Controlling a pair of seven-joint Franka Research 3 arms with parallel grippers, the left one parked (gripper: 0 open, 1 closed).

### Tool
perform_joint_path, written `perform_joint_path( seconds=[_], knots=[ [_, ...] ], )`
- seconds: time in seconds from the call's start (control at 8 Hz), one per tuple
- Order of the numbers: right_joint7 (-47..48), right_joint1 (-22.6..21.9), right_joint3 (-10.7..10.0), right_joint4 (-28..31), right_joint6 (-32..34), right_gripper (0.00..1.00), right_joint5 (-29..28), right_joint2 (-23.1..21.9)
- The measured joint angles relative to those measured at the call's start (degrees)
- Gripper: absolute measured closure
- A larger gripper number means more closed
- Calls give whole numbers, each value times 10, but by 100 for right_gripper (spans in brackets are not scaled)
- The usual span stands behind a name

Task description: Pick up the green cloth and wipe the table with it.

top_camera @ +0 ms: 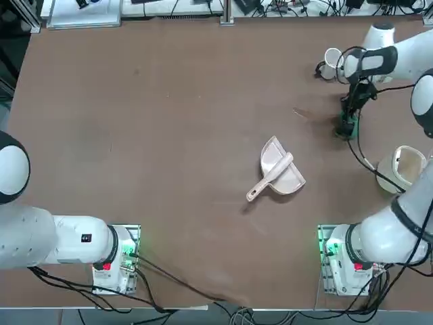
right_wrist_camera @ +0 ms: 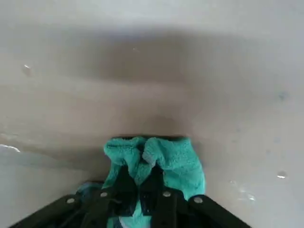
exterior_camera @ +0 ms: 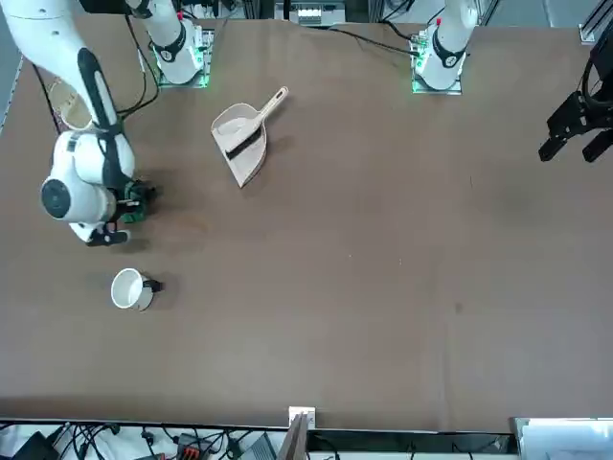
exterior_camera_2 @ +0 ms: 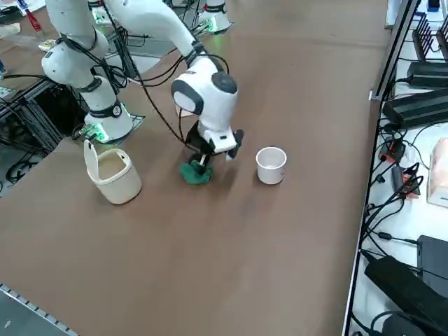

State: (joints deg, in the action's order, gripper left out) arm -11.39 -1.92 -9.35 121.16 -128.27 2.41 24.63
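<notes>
The green cloth (right_wrist_camera: pixel 159 159) is a small teal-green wad pinched between the black fingers of my right gripper (right_wrist_camera: pixel 137 190), which is shut on it. From the right side, the cloth (exterior_camera_2: pixel 196 173) rests against the brown table (exterior_camera_2: pixel 280 266) right under the gripper (exterior_camera_2: pixel 201 162). Seen from overhead, the gripper (top_camera: pixel 347 122) with the cloth (top_camera: pixel 347 127) sits at the table's far right area. The front view puts the cloth (exterior_camera: pixel 134 209) at the left, beside the white wrist.
A white cup (exterior_camera_2: pixel 271 165) stands close beside the gripper. A beige bin (exterior_camera_2: pixel 110 173) sits on its other side, toward the arm's base. The beige dustpan (top_camera: pixel 279 170) lies mid-table, nearer the robot. Cables run along the table's far edge.
</notes>
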Motion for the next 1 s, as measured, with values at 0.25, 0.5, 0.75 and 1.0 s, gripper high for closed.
perform_joint_path(
  seconds=[0.25,0.5,0.75,1.0],
  knots=[
    [97,-47,37,-1,-14,93,-58,-2],
    [218,-122,55,-8,-57,93,-119,2],
    [330,-186,58,-55,-80,93,-157,30],
    [367,-203,58,-103,-79,93,-158,60]
  ],
)
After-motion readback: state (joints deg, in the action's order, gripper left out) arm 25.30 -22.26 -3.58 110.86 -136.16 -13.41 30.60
